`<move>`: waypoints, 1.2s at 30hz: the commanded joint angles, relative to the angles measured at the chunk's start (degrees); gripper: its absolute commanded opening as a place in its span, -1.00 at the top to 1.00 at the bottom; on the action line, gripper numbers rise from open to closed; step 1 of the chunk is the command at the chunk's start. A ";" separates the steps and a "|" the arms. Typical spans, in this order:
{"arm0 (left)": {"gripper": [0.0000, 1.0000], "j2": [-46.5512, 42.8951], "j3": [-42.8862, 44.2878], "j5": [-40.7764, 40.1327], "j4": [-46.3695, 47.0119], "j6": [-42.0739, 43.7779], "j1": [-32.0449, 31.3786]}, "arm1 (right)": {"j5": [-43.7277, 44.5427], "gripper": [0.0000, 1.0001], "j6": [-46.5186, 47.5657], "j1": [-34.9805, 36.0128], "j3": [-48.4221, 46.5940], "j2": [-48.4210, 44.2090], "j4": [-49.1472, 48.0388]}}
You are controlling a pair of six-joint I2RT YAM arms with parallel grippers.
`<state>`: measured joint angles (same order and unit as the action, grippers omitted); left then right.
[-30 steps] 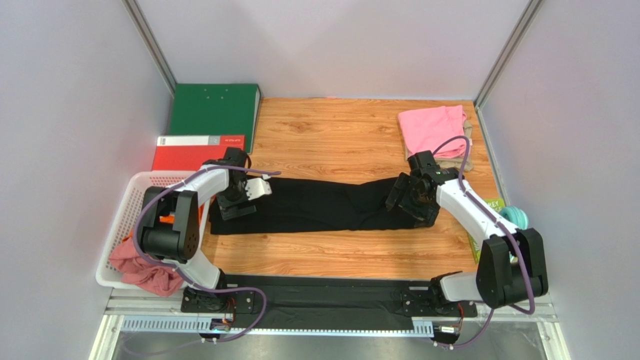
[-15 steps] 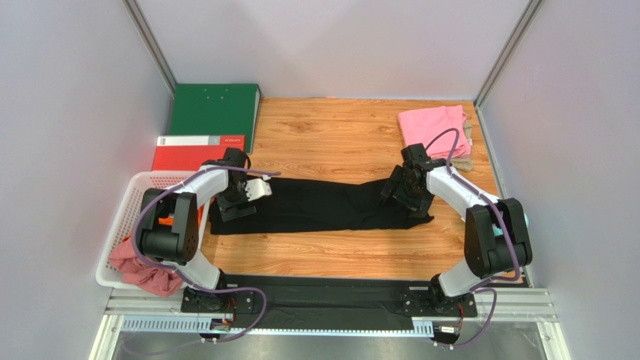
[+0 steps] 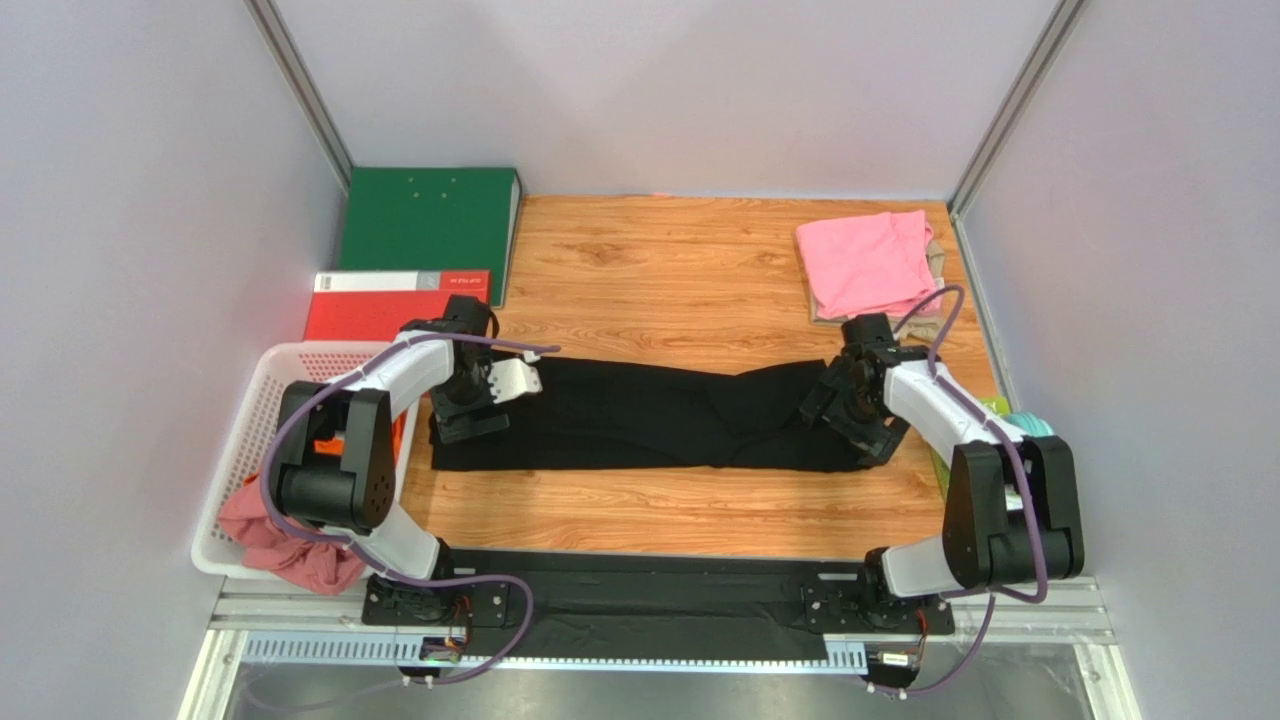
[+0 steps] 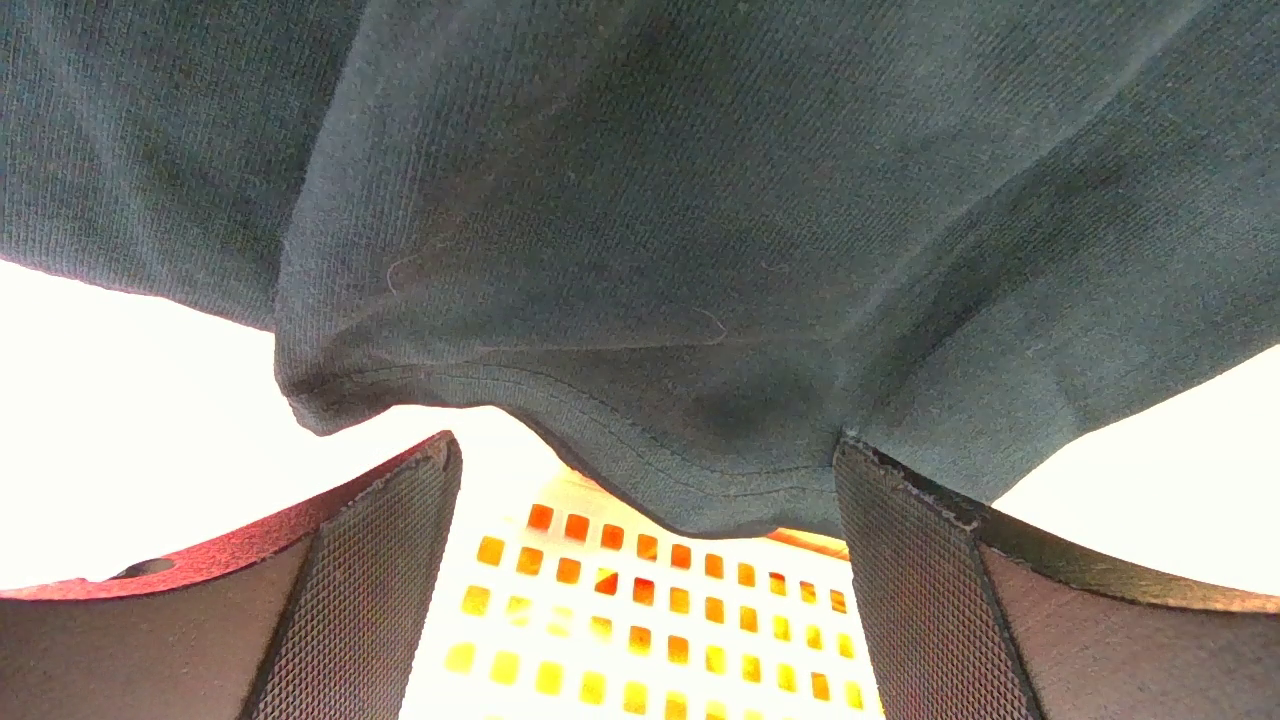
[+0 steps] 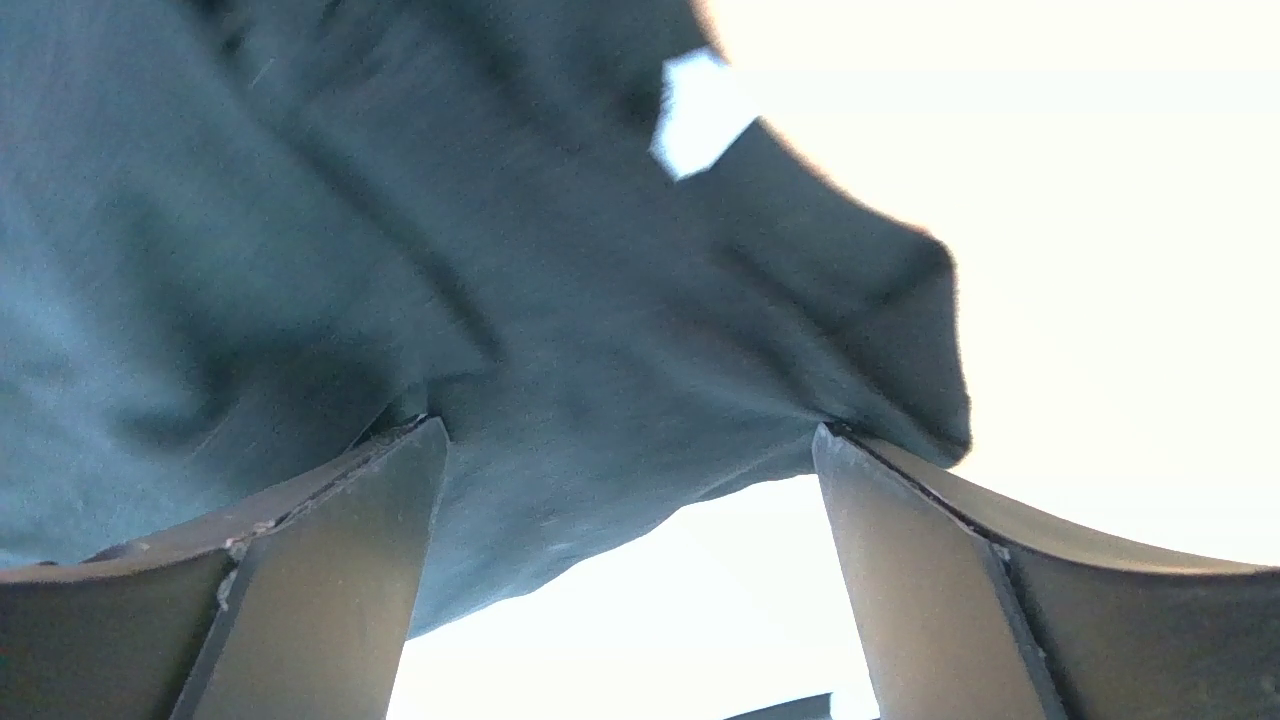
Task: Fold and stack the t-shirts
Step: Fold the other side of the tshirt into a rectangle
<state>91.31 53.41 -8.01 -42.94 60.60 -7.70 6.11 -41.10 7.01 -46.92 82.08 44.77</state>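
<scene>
Starting at the table's left edge, a white basket (image 3: 268, 393) sits beside the wood, with a dusty-rose t-shirt (image 3: 289, 543) bunched in its near end. Behind it, at the far left corner, a red binder (image 3: 394, 302) lies flat with a green binder (image 3: 428, 218) just beyond it.

Now the left gripper (image 4: 643, 465): it's down on the left end of the black t-shirt (image 3: 661, 414), and its wrist view shows the jaws spread wide. Both fingers (image 4: 376, 585) stand well apart, and a hemmed fold of black cloth droops into the gap between them. The fold brushes the tips but nothing pinches it, and the basket's lattice shows through underneath.

The black t-shirt itself lies as one long, narrow band across the middle of the table, running from just beside the basket almost to the right edge.

Over at its right end sits the right gripper (image 5: 628, 443), and it's the same story there. Its jaws gape just as wide, with the fingers (image 5: 323, 578) far apart. Dark cloth is draped across both tips, loose and unclamped.

Further right, at the far right corner, a pink t-shirt (image 3: 864, 258) lies folded flat, with a beige one (image 3: 938, 270) peeking out beneath it. A teal bundle (image 3: 1034, 426) sits at the right edge, partly behind the right arm.
</scene>
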 commanded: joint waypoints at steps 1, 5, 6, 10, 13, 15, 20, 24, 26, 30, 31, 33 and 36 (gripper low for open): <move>-0.97 -3.06 -0.06 0.45 -0.92 1.63 0.41 | 4.00 -1.00 2.95 -3.92 -2.30 -3.51 2.86; -0.97 -3.59 -0.41 0.72 -1.18 1.80 0.41 | 3.65 -1.00 4.19 -4.98 -5.37 -2.90 4.26; -0.97 -3.68 -0.41 0.72 -1.27 1.80 0.41 | 2.60 -1.00 4.10 -5.07 -7.12 -2.81 4.53; -0.97 -4.82 1.34 1.76 -3.55 1.45 0.41 | -1.36 -1.00 3.31 -3.06 -12.83 -4.03 6.37; -0.98 -6.14 5.55 4.65 -7.94 0.40 0.32 | -4.78 -1.00 2.17 0.81 -17.57 -2.99 8.05; -0.99 -6.49 11.17 7.47 -13.12 -1.61 0.32 | -8.21 -1.00 0.77 3.36 -19.17 -2.19 7.52; -0.99 -5.53 22.86 16.53 -20.78 -4.87 -0.03 | -9.97 -1.00 -1.78 8.46 -22.34 1.05 4.90; -0.99 -3.34 23.50 15.58 -19.12 -6.19 -1.52 | -10.68 -1.00 -4.25 9.43 -18.48 3.60 0.41; -0.99 -2.54 21.66 15.48 -16.84 -6.63 -1.96 | -9.37 -1.00 -4.78 9.52 -15.68 4.48 -1.88; -0.99 0.79 19.11 15.40 -13.50 -7.95 -4.68 | -8.92 -1.00 -6.00 9.52 -11.36 5.46 -4.43; -0.99 1.50 18.75 15.13 -12.62 -8.30 -5.12 | -8.57 -1.00 -6.27 9.52 -10.66 5.19 -4.61; -0.99 4.65 19.71 14.61 -10.77 -9.00 -5.74 | -7.34 -1.00 -6.62 9.61 -9.43 3.80 -4.35; -0.98 10.00 24.36 14.78 -11.46 -9.97 -5.83 | -6.20 -1.00 -6.54 9.78 -8.72 1.69 -2.77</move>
<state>96.33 72.90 5.61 -56.69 52.71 -13.26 -2.57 -46.04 16.34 -56.03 87.77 43.53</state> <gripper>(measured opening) 0.993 0.998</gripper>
